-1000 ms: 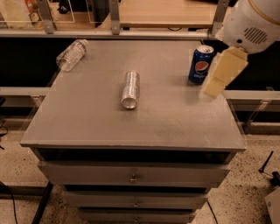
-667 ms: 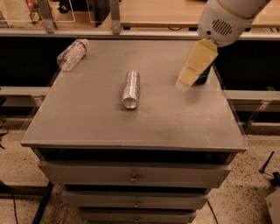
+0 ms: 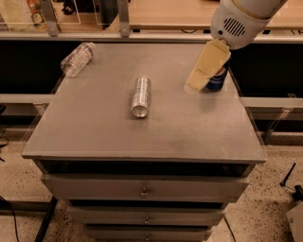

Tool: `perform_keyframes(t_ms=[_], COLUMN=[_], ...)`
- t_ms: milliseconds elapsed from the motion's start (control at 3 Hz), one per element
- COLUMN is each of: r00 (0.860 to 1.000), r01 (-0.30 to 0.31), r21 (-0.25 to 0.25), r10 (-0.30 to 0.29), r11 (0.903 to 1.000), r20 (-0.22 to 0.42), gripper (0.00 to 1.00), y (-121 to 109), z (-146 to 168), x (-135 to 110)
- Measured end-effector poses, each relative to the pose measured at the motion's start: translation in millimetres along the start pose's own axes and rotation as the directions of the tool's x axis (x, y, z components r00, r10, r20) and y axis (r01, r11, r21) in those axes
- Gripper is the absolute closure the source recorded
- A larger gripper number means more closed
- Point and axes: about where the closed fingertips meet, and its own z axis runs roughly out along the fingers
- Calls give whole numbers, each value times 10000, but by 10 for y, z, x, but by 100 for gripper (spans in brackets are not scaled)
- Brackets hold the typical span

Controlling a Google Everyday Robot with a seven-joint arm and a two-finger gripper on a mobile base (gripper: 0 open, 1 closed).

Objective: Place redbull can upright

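Note:
The redbull can [image 3: 141, 97] lies on its side near the middle of the grey cabinet top [image 3: 104, 137], its silver end facing the front edge. My gripper [image 3: 198, 81] hangs over the right part of the top, to the right of the can and apart from it. Its cream fingers [image 3: 206, 66] point down and to the left and hold nothing that I can see. The gripper partly hides the blue Pepsi can [image 3: 217, 79] standing behind it.
A clear plastic water bottle [image 3: 77, 58] lies on its side at the back left corner. The cabinet has drawers below the front edge [image 3: 142, 191]. A wooden counter [image 3: 170, 14] runs behind the cabinet.
My gripper has moved left, from the right edge of the top to in front of the Pepsi can. The redbull can and the bottle have not moved.

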Motion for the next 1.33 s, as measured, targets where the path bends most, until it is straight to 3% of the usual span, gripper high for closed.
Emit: perform_keyframes(t_ms=[333, 667, 1000, 1333], r00=[9996, 9970, 9896, 9873], r01=[-256, -766, -1362, -1509], r21=[-488, -1088, -1412, -1448], r10=[251, 752, 1279, 1419], r11=[9985, 9911, 9806, 9779], r20=[-106, -166, -659, -708], gripper=[0, 0, 0, 0], y=[96, 242, 353, 385], z=[295, 834, 1331, 1365], x=[-129, -442, -746, -785])
